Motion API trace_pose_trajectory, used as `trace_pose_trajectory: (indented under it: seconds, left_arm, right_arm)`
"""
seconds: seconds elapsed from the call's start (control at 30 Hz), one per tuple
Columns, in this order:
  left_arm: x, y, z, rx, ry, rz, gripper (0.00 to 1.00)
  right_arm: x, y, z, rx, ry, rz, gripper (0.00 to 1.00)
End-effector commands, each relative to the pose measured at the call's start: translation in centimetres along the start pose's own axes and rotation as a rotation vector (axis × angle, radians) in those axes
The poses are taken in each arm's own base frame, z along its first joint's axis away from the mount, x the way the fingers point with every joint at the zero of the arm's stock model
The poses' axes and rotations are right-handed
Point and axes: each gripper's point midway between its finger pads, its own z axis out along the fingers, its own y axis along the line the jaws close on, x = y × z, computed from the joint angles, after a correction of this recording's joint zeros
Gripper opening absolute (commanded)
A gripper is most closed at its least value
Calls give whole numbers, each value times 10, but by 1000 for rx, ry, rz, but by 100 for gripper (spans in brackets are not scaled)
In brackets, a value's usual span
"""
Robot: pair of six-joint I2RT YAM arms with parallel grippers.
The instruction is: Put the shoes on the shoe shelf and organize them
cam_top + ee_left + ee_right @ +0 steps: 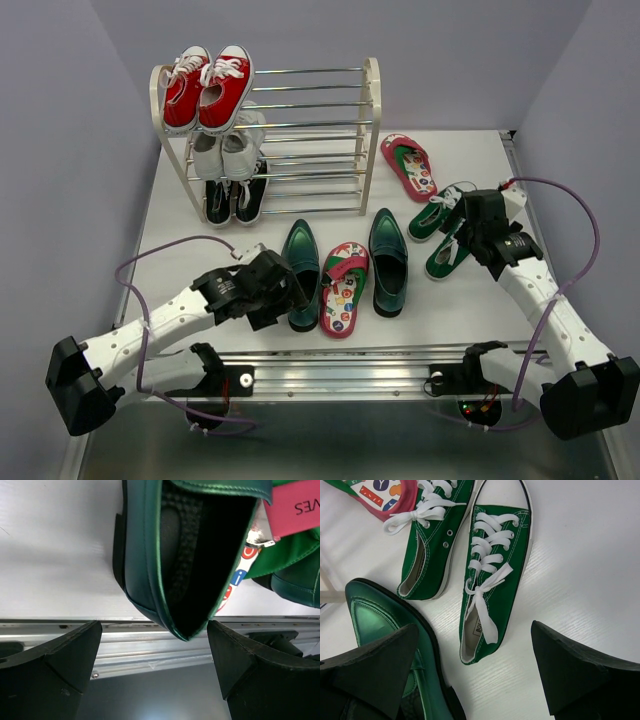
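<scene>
Both claws spread wide over shoes on my white table; all six green and pink shoes lie in front of or beside the shoe shelf, none on it.

From my feed, the shelf stands at the back with red sneakers on its top tier, white sneakers on the middle and black sneakers at the bottom, all to its left side. My left claw sits wide apart astride the heel of the left loafer, its fingers clear of it. My right claw hangs spread above the green sneakers. One flip-flop lies between the left loafer and the right loafer; the second flip-flop lies just right of the shelf.
</scene>
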Motion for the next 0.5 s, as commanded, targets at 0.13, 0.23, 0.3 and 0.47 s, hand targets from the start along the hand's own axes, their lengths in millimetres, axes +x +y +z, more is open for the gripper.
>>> trace_pose_trajectory:
  seconds: [0.13,0.23,0.3,0.47]
  left_arm:
    - [5,6,-6,-70,-7,-123,99]
    - [6,8,-5,-74,-6,-149,99]
    - [6,10,-4,-83,-12,-158,99]
    - [5,13,3,-105,-25,-159,99]
  right_arm:
    - [2,-3,1,8,-5,-20,100]
    - [3,-3,1,6,2,-27,100]
    - [3,-4,1,9,2,-28,100]
    - [7,-4,4,13,14,-37,100]
